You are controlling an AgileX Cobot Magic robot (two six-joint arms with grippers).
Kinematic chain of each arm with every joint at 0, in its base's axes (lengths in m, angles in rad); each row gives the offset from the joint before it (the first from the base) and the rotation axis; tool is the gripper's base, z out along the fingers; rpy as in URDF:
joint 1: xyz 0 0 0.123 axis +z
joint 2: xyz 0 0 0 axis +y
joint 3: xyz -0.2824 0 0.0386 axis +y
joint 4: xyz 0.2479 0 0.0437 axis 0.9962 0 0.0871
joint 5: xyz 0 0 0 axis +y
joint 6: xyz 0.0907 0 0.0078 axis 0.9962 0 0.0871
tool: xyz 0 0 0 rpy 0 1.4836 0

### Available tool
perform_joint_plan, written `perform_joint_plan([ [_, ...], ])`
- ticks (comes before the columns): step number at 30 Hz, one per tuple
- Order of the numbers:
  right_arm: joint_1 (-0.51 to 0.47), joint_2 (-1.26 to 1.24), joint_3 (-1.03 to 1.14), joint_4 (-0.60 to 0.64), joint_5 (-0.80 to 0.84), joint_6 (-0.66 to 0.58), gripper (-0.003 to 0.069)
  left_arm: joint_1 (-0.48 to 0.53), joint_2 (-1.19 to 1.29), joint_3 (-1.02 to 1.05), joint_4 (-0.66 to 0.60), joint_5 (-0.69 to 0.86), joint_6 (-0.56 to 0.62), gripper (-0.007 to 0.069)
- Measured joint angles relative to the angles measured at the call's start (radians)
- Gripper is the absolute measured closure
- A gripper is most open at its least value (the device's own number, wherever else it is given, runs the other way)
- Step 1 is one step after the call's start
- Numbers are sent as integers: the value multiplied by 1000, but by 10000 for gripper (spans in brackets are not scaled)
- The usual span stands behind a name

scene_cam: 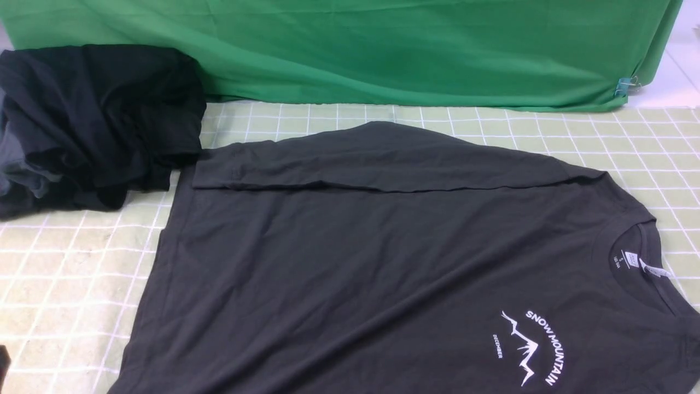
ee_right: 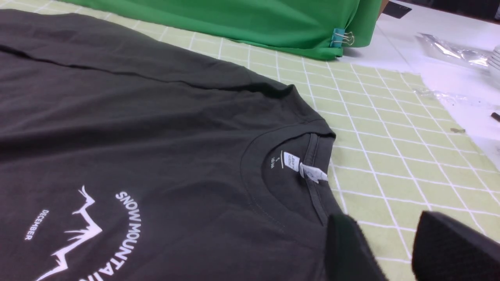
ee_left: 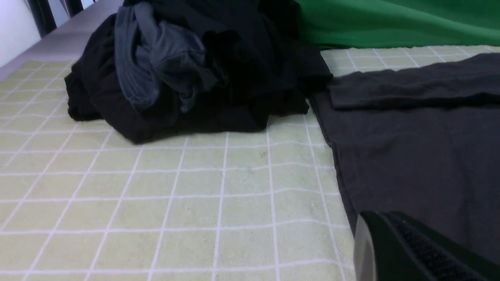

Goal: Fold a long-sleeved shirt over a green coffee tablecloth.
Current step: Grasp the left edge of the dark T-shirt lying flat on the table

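Observation:
The long-sleeved shirt (scene_cam: 383, 262) lies flat on the green coffee tablecloth (scene_cam: 65, 262), collar to the right and white print at the lower right. One sleeve (scene_cam: 383, 158) is folded across its far edge. In the left wrist view my left gripper (ee_left: 375, 228) is shut, held well above the table beside its hem edge, with nothing seen between its fingers. In the right wrist view my right gripper (ee_right: 386, 226) stands open just beside the collar (ee_right: 312, 164), with bare tablecloth (ee_right: 390, 156) showing in the gap. Neither gripper shows plainly in the front view.
A bulky heap of black and grey garments (scene_cam: 93, 120) sits at the back left, touching the shirt's corner. A plain deep-green cloth (scene_cam: 383, 49) with a small clip (scene_cam: 626, 85) hangs along the back. Plastic wrapping (ee_right: 449, 50) lies on white table beyond the tablecloth's right edge.

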Motion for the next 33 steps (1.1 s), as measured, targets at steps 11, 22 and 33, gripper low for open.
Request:
perform_joint_plan([
  [11, 0, 0, 0, 0, 0, 0, 412, 0, 0, 0, -470, -390, -133, 623],
  [22, 0, 0, 0, 29, -29, 17, 412, 0, 48, -277, -342, -370, -298, 623],
  [33, 0, 0, 0, 371, -466, 500, 412, 0, 815, -821, -251, 793, -36, 623],
])
